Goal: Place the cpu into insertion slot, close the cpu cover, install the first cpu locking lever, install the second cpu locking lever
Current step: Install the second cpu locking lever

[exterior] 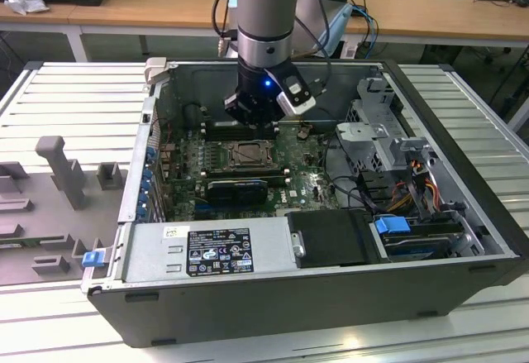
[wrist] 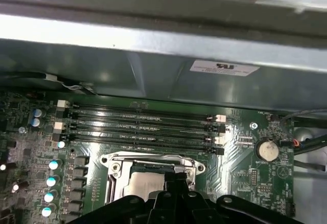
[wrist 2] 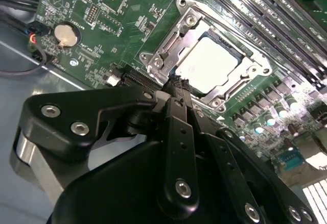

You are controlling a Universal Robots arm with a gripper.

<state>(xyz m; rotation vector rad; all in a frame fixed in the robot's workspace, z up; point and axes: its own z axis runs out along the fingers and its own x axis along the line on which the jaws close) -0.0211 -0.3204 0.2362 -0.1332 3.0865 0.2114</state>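
Over the insertion slot [exterior: 249, 155] of the green motherboard [exterior: 302, 183], inside the open computer case [exterior: 463, 239], the gripper [wrist 2: 176, 83] hangs close above the board. Its fingers [wrist 2: 180, 112] are pressed together with nothing between them, their joined tip at the slot's edge in the second wrist view. The cpu [wrist 2: 212, 63] already lies in the insertion slot [wrist 2: 204, 60], its pale metal face showing through the square window of the cpu cover [wrist 2: 245, 78], which appears to lie down flat around it rather than standing up. So the chip looks seated and the cover closed; the work in hand seems to be a locking lever beside the slot, though I cannot make out either lever clearly or say whether one is latched. In the first wrist view the cover [wrist: 115, 170] sits just beside the long memory slots [wrist: 143, 127], with the coin cell battery [wrist: 266, 150] well apart from the slot. To do this step well, I judge the closed tip should bear on the lever alone, pushing steadily down and sideways under its catch, staying off the cpu face and the small parts near the slot; a slip toward the memory slots is the likely fault.
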